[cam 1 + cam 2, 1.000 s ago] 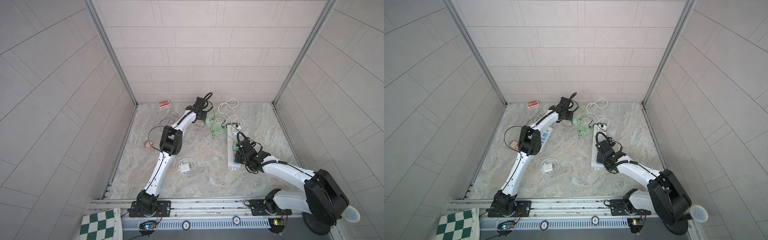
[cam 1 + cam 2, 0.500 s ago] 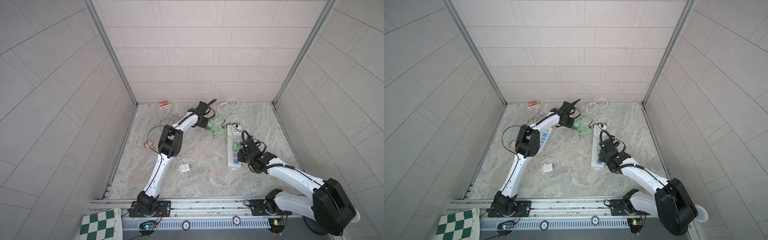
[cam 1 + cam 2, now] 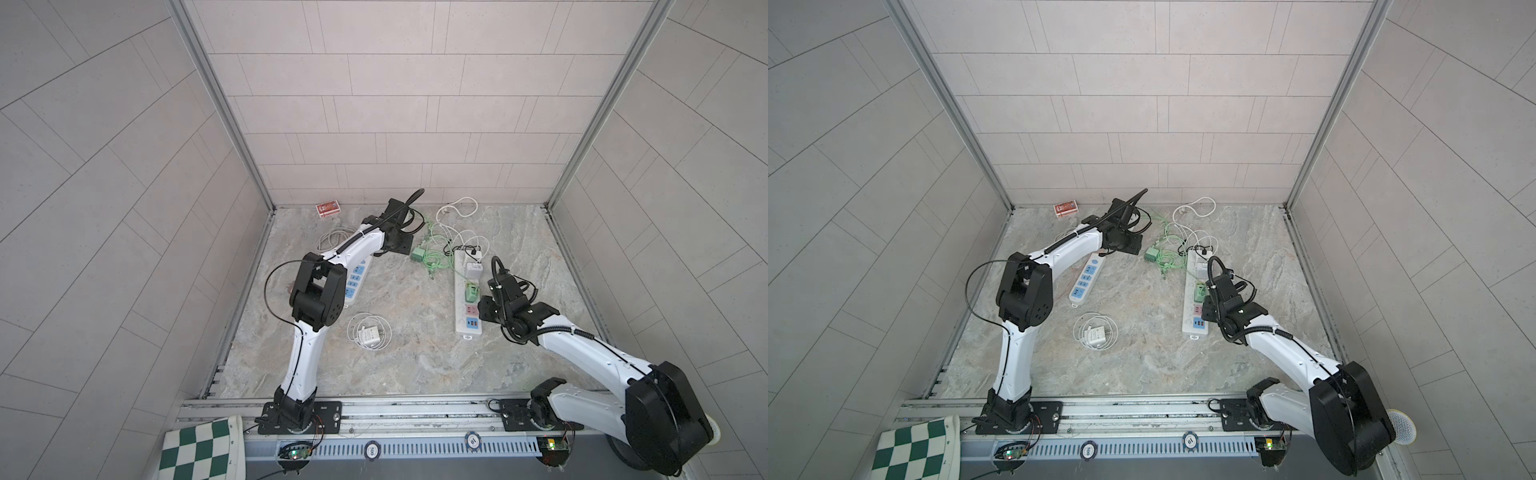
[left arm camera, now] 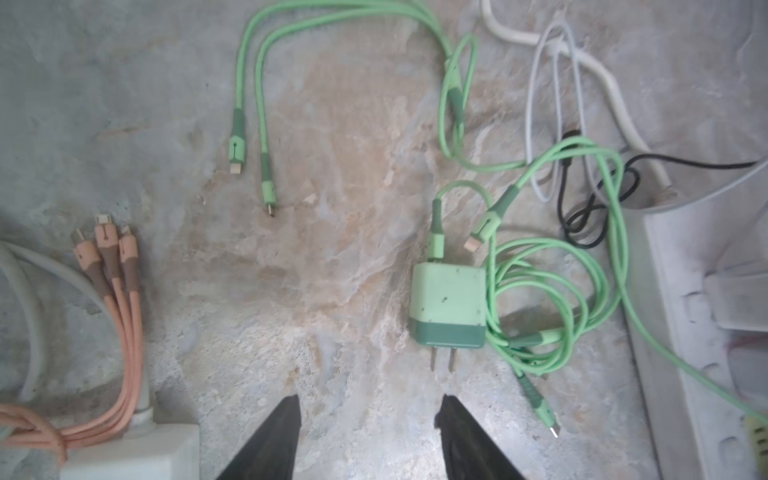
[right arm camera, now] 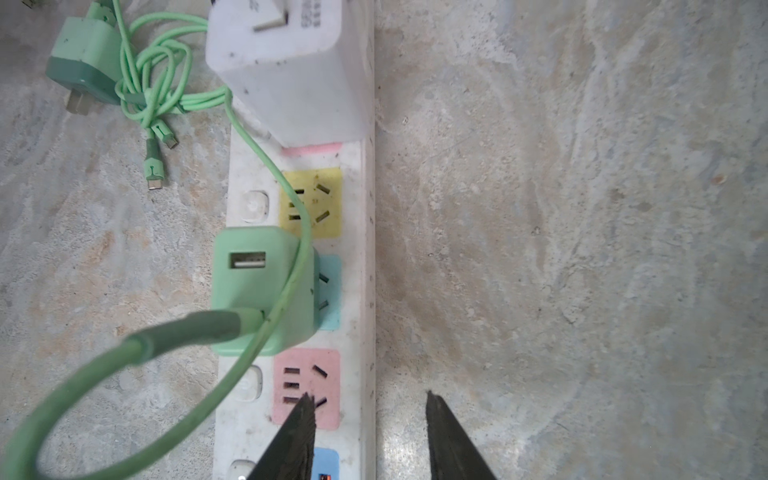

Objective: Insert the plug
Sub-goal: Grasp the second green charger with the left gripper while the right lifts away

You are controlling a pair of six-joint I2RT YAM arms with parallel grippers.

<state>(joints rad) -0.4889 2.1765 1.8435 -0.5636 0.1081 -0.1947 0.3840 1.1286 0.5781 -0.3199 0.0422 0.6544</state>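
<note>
Left gripper (image 4: 369, 399) jaws spread, empty, over grey-beige marble floor (image 4: 332, 270); loose light-green square charger plug (image 4: 449, 303) lies flat on floor near one fingertip, metal prongs pointing toward the gripper. Right gripper (image 5: 368, 395) jaws apart, holding nothing, one fingertip over pink socket (image 5: 307, 374) of long white power strip (image 5: 357, 249); second green USB charger (image 5: 262, 291) sits plugged in blue socket (image 5: 331, 291)

Stone top (image 3: 415, 365): pwr strips (image 3: 460, 291), chargers (image 4: 449, 291), cables (image 5: 174, 334)
</note>
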